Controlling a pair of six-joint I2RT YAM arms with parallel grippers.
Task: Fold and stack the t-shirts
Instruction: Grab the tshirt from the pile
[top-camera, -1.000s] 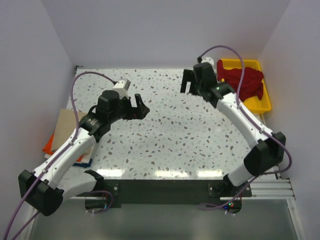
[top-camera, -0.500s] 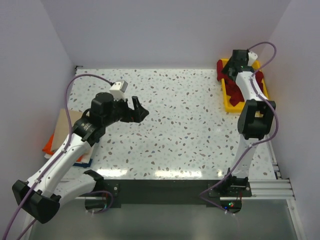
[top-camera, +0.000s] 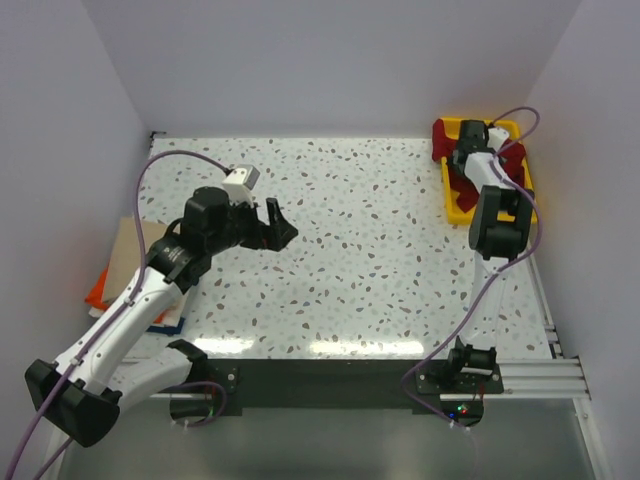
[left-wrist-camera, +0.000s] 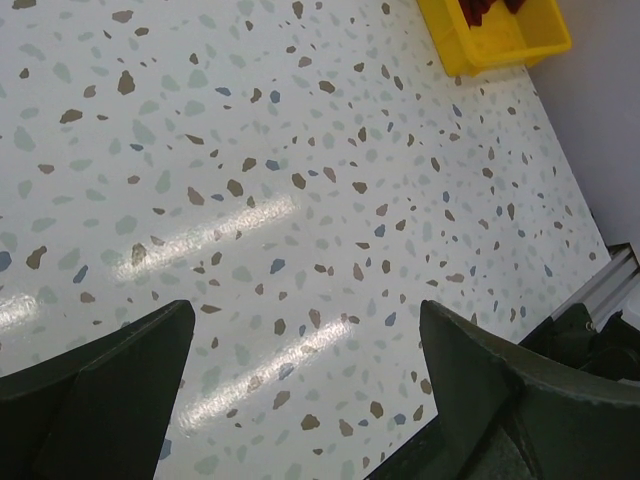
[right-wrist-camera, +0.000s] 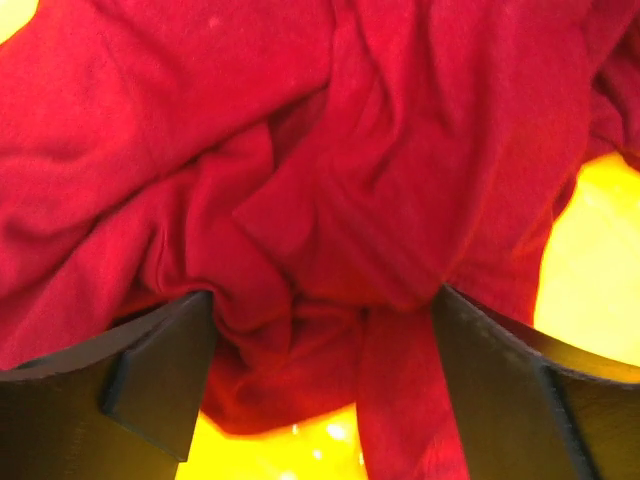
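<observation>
The dark red t-shirt (top-camera: 516, 165) lies crumpled in the yellow tray (top-camera: 458, 207) at the far right. My right gripper (top-camera: 463, 140) is down in the tray. In the right wrist view it (right-wrist-camera: 320, 320) is open, its fingers wide apart, with folds of the red shirt (right-wrist-camera: 330, 150) between them and the yellow tray floor (right-wrist-camera: 590, 270) beneath. My left gripper (top-camera: 283, 225) is open and empty above the left middle of the table; in the left wrist view it (left-wrist-camera: 307, 320) hovers over bare terrazzo. Folded tan (top-camera: 128, 250), orange (top-camera: 100, 290) and blue (top-camera: 170, 322) shirts lie at the table's left edge.
The speckled table (top-camera: 380, 260) is walled at the back and both sides. The tray also shows at the top right of the left wrist view (left-wrist-camera: 500, 45). A purple cable loops over each arm.
My right arm has swung from the table's far middle out to the tray and lowered its open gripper onto the red shirt. The left arm has hardly moved.
</observation>
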